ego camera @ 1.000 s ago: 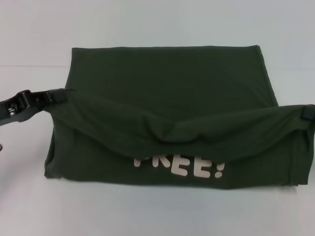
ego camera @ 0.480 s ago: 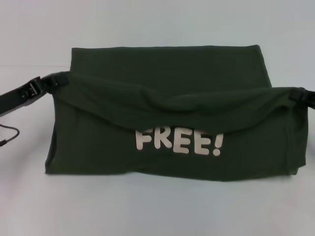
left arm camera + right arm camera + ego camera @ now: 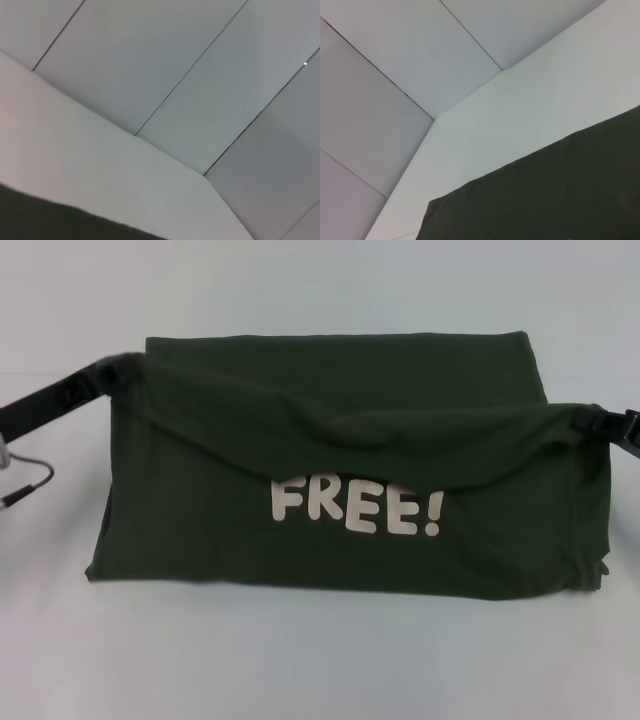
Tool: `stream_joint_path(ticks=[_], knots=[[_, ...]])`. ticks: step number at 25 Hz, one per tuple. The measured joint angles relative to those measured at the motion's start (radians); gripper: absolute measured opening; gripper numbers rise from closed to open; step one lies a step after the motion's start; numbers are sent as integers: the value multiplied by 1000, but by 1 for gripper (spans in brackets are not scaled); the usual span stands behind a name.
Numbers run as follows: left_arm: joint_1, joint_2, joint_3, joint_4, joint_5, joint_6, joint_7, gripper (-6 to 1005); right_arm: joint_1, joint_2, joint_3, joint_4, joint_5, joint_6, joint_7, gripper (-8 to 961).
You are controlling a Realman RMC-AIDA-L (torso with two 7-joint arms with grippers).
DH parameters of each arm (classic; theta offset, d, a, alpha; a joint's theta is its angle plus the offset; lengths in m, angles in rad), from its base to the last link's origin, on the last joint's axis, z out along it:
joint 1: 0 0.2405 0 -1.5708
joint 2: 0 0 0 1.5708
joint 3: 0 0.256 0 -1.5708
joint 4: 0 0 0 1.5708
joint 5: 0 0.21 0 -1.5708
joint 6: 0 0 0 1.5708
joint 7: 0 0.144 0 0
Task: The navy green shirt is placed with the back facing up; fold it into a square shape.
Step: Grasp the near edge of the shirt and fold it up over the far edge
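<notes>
While the shirt (image 3: 340, 500) lies spread across the middle of the white table (image 3: 320, 660), its near part is lifted off the surface and hangs as a sagging fold between the two claws. That raised fold runs from left to right, dipping in the middle, and the cloth below it shows cream "FREE!" lettering (image 3: 355, 507) facing the camera. Beyond the fold, the far part of the shirt rests flat on the table, plain and dark green, with a straight far edge. On the left, the left claw (image 3: 118, 372) is clenched on the left corner of the fold, its dark arm reaching in from the left edge of the scene. On the right, the right claw (image 3: 598, 423) pinches the right corner of the fold, sitting a little nearer than the left one, so the fold slants slightly. A thin dark cable (image 3: 25, 480) loops by the left edge, near the left arm and apart from the shirt. From the left wrist, only a dark sliver of the shirt (image 3: 75, 225) shows, with table and panelled wall (image 3: 200, 75) beyond. From the right wrist, a broad dark corner of the shirt (image 3: 555, 195) lies on the table.
</notes>
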Motion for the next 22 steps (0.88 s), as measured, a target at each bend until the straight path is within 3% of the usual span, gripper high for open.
stream_joint_path(ticks=[7, 22], knots=[[-32, -2, 63, 4, -18, -87, 35, 24, 11, 7, -2, 0, 35, 5, -10, 41], [-22, -41, 79, -4, -42, -262, 60, 30, 18, 18, -5, 26, 60, 108, -27, 41]])
